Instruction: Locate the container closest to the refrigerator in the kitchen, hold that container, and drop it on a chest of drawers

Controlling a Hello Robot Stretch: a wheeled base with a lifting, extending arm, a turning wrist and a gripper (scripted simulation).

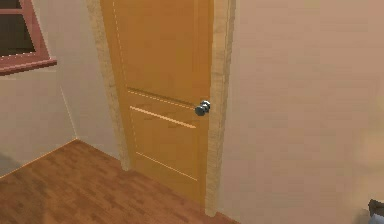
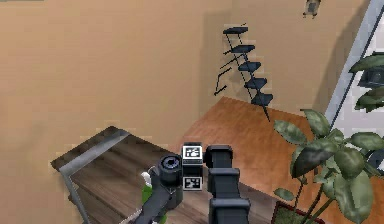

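Observation:
In the arm side view my arm rises from the bottom edge, with the two white marked squares at its far end. Left of them is the gripper, over a dark wooden top with a pale edge. A green and white thing shows from behind the gripper's length, too hidden to name. I cannot tell whether the gripper holds anything, since the wooden top lies behind it.
The forward view faces a shut orange-brown door with a round knob, beige walls, a red-framed window at upper left and wood floor. The arm side view has a black ladder shelf against the wall and a leafy plant at right.

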